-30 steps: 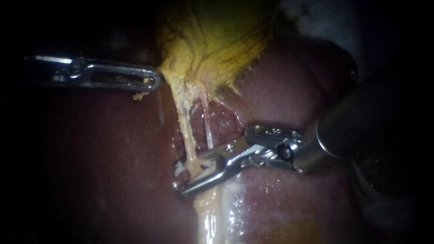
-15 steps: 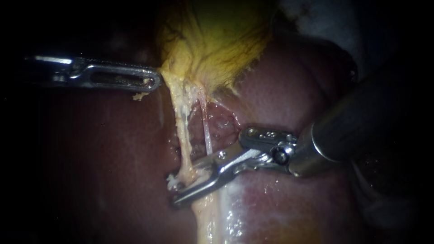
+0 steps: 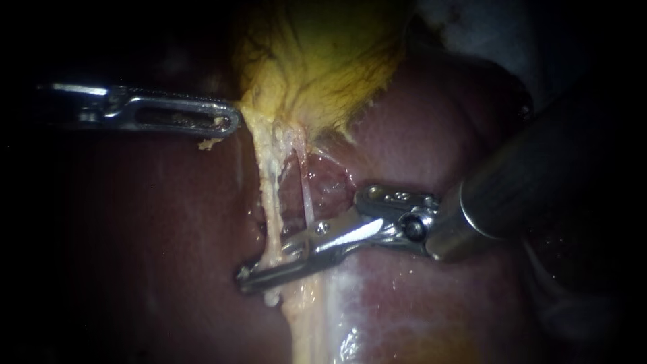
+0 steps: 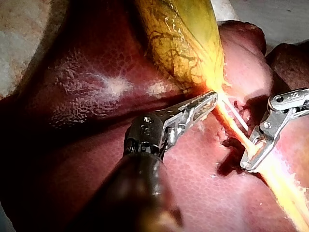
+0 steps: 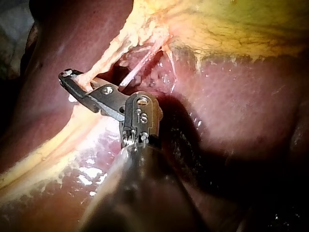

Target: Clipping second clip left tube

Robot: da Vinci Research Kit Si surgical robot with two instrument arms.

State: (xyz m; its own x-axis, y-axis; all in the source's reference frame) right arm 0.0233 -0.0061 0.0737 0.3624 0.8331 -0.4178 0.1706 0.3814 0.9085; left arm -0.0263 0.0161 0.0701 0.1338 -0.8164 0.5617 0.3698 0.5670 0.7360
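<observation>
In the last second the right instrument's (image 3: 253, 275) slim steel claw has closed from gaping to clamped on the lower end of the pale stringy left tube (image 3: 269, 195), so the clip is likely being crimped, while the left instrument's (image 3: 226, 123) claw holds the yellow gallbladder's (image 3: 323, 61) neck.

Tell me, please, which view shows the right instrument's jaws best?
The endoscope view: the right instrument lies side-on, jaws shut across the left tube. The left wrist view shows it farther off, jaws at the tube. The right wrist view looks down its shaft, jaws foreshortened.
</observation>
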